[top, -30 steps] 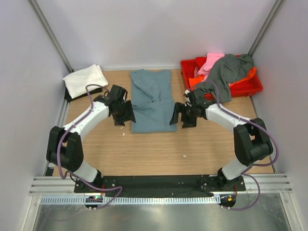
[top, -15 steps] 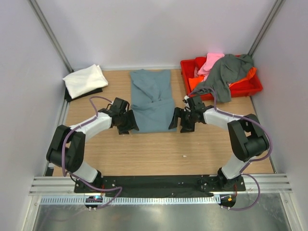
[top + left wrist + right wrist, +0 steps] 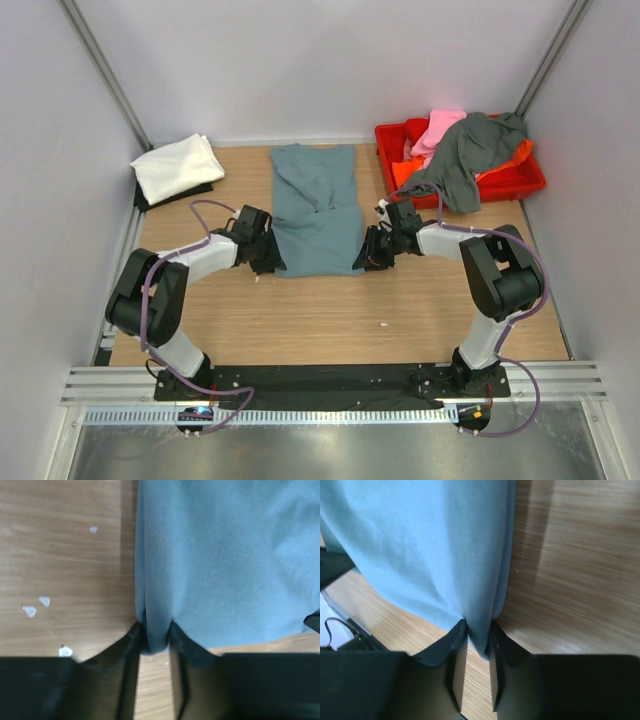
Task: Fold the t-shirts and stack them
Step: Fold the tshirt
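The left gripper [image 3: 155,639] is pinching the near left corner of the blue-grey t-shirt [image 3: 220,560] between its fingers, and the right gripper [image 3: 479,636] is clamping the near right corner likewise, both sitting low over the wooden table [image 3: 330,310]. The shirt is lying as a folded strip from the table's middle toward 12 o'clock. The white t-shirt [image 3: 178,167] is resting at 10 o'clock, while the dark grey t-shirt [image 3: 470,150], pink t-shirt [image 3: 440,128] and orange t-shirt [image 3: 515,155] are spilling from the red crate [image 3: 520,182] at 2 o'clock.

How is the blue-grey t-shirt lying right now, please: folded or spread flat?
Folded lengthwise: the blue-grey t-shirt forms a narrow strip with no sleeves out, its side edges doubled.
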You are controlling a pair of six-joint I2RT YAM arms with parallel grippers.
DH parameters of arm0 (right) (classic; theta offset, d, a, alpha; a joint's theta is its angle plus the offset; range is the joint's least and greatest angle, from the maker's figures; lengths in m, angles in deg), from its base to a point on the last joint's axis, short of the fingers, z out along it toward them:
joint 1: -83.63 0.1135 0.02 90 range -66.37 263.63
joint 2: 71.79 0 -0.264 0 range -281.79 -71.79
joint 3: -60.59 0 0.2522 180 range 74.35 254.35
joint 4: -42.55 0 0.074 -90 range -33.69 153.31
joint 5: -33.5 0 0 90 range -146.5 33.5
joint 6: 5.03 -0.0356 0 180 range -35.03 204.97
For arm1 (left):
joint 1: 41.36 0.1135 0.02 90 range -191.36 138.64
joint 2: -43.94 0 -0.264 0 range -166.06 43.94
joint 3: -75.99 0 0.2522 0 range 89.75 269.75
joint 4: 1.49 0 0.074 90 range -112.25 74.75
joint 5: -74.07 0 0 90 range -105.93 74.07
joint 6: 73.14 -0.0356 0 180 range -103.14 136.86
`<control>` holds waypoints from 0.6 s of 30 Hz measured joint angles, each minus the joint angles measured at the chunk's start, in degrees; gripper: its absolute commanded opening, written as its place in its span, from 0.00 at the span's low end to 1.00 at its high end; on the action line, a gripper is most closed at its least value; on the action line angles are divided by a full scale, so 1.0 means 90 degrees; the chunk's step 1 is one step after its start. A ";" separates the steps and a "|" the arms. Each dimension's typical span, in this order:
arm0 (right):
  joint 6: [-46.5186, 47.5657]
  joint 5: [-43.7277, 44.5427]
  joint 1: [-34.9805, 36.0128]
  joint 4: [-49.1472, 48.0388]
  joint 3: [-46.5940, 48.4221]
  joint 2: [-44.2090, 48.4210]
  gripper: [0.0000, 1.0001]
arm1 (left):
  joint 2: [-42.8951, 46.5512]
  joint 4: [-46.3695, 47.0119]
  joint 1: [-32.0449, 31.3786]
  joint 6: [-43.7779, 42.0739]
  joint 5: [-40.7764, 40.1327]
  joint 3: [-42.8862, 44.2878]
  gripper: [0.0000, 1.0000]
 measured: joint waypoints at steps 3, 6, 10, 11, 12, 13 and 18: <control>-0.0017 -0.0126 -0.0002 -0.0119 0.0002 -0.0129 0.15 | -0.0121 0.0216 -0.0039 -0.0015 -0.0005 0.0007 0.03; -0.0017 -0.0199 -0.0002 -0.0170 0.0002 -0.0165 0.10 | -0.0141 0.0287 -0.0109 -0.0039 -0.0041 0.0007 0.00; -0.0015 -0.0189 0.0000 -0.0189 -0.0124 -0.0053 0.07 | 0.0066 0.0153 -0.0262 0.0024 -0.0180 -0.0097 0.00; -0.0015 -0.0175 0.0002 -0.0160 -0.0233 0.0056 0.06 | 0.0214 0.0061 -0.0338 0.0061 -0.0211 -0.0182 0.00; -0.0015 -0.0134 0.0012 -0.0102 -0.0408 0.0250 0.06 | 0.0406 -0.0070 -0.0430 0.0126 -0.0243 -0.0279 0.00; -0.0015 -0.0119 0.0019 -0.0036 -0.0546 0.0420 0.04 | 0.0663 -0.0226 -0.0554 0.0185 -0.0270 -0.0376 0.00; -0.0090 0.0063 0.0192 0.0515 -0.1579 0.2273 0.02 | 0.2288 -0.1107 -0.1341 0.0561 -0.0418 -0.0695 0.00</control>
